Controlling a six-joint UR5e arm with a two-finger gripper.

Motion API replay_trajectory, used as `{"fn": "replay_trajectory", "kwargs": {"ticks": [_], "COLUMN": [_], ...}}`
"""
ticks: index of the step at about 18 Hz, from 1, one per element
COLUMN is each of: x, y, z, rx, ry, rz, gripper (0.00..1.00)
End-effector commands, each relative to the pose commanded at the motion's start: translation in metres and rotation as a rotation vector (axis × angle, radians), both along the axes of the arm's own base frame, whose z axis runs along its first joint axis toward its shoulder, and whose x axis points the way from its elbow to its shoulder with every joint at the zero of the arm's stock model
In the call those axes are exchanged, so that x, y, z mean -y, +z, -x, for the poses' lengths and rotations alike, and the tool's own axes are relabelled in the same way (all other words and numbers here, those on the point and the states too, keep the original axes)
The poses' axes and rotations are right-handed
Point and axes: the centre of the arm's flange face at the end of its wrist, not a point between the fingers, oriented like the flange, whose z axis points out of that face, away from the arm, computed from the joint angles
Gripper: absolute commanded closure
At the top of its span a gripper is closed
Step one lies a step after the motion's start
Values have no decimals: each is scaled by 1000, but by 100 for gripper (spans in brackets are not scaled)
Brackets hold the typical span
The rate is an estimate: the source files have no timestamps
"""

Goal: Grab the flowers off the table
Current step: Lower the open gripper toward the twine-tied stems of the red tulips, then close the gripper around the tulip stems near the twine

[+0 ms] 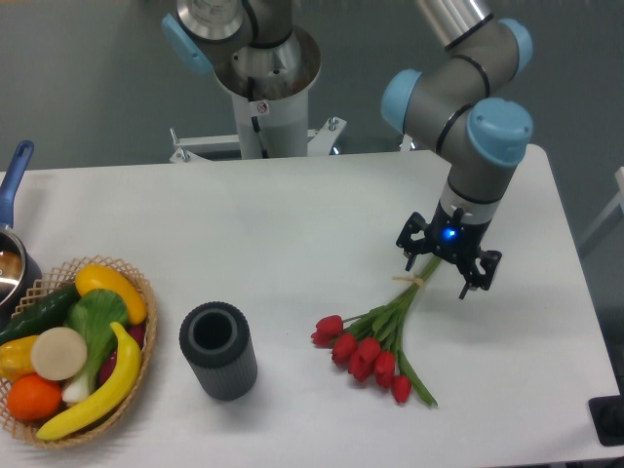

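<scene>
Black tool (445,270), fingers spread, above flowers (375,336) stems

wall: plain grey-green | floor: grey | frame (210,143): white metal | light: even

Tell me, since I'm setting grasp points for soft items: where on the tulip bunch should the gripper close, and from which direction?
Best on the bundled stems near the tan band, from above. There the flowers narrow to one tight bundle lying flat on the table; the buds fan out and would likely crush. The fingers should straddle the stems crosswise. The gripper is already open over that end.
</scene>
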Motion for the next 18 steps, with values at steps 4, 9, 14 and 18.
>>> {"fn": "replay_trajectory", "kwargs": {"ticks": [4,9,14,18], "x": [-8,-17,-28,-39], "y": [-15,-30,-44,-55], "z": [-8,-12,-14,-21], "rx": [30,62,79,86], "ry": [-13,8,-6,-29], "rz": [6,17,28,34], "gripper": [0,0,0,0]}}
